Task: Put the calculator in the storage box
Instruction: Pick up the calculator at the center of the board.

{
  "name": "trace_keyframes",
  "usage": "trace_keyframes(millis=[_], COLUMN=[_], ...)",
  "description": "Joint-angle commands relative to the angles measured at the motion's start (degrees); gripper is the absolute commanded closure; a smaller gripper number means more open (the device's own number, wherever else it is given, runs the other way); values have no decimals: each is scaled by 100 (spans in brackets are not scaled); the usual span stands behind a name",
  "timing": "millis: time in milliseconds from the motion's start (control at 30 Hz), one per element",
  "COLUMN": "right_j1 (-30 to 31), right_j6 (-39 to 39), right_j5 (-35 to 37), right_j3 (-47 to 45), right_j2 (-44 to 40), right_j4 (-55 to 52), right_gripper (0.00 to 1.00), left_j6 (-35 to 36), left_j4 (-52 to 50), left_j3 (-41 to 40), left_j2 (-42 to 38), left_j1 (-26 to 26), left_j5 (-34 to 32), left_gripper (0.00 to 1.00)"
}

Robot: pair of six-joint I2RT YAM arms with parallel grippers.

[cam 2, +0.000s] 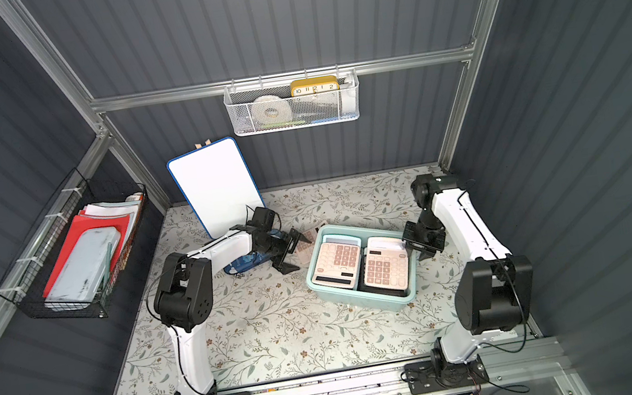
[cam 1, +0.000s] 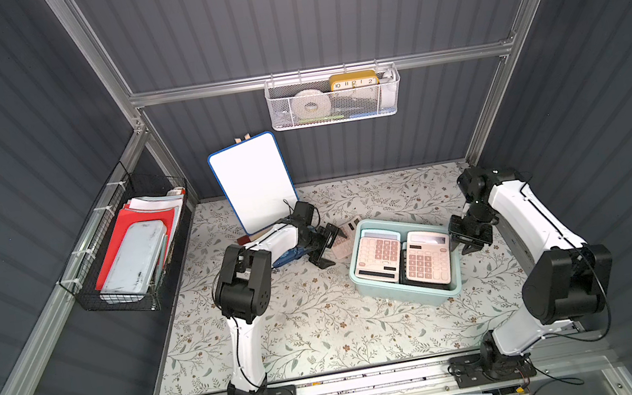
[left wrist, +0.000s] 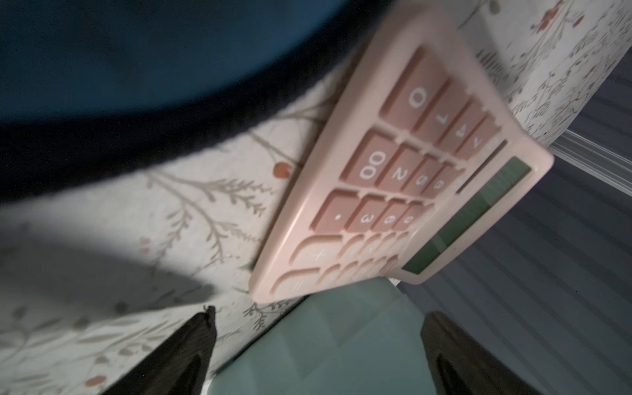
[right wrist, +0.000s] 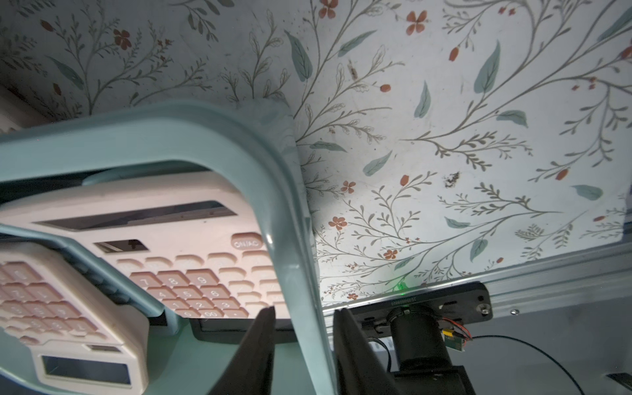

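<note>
— Nearest the arm bases, what sits on the floral table (cam 1: 304, 334)?
— The storage box (cam 1: 401, 295), with two calculators (cam 1: 379, 257) lying side by side inside it, keys up.
— And the right claw (right wrist: 304, 313)?
— It is at the box's right end. Its jaws are partly spread and straddle the wall, one inside and one outside. A sliver of gap shows on each side, so it pinches nothing.
— Farther back?
— The left claw (cam 1: 333, 247) is low by the box's far-left side, jaws spread wide and empty. Just past its tips the loose calculator (left wrist: 393, 178) lies on the table, outside the box and just beside its wall.
— Behind that?
— A whiteboard (cam 1: 253, 182) stands tilted near the back wall, with a white mesh basket (cam 1: 335, 107) hung above.
</note>
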Motion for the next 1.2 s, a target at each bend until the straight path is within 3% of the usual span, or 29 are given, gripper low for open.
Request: trace_keyframes(millis=[0,100,300,500,700,967,1067,1167], right_j1=[-19,-22,-18,-19,101,436,729,930], right_j6=[4,82,401,961,1213,805,674,647], right_j5=[-341,-939,-1251,-1757,-2481,-2532,-1682,-1578], right_j3=[117,219,286,108,673,2079,2450,3180], right_j2=[-270,-419,-995,-1284,-187,1739,2066,2443], right_j4=[18,119,494,2128,3065,2660,2731,2183], right_gripper=[61,56,49,44,43,41,35,38], left_j6=[-68,95,383,611,1049,1599,1951,2181], left_j4=[262,118,-290,-786,-1402,-2220,-2616,-2955], left_j3=[241,418,961,1349,1446,1711,2073,2274], left_j2=[453,674,926,899,481,336,557,705], left_j1=[-51,-74,-74,-55,26,222,290,404], left_j5=[-221,-299,-477,-441,-381,-634,-963,-1127], left_gripper=[1,1,4,5,3,1,1,1])
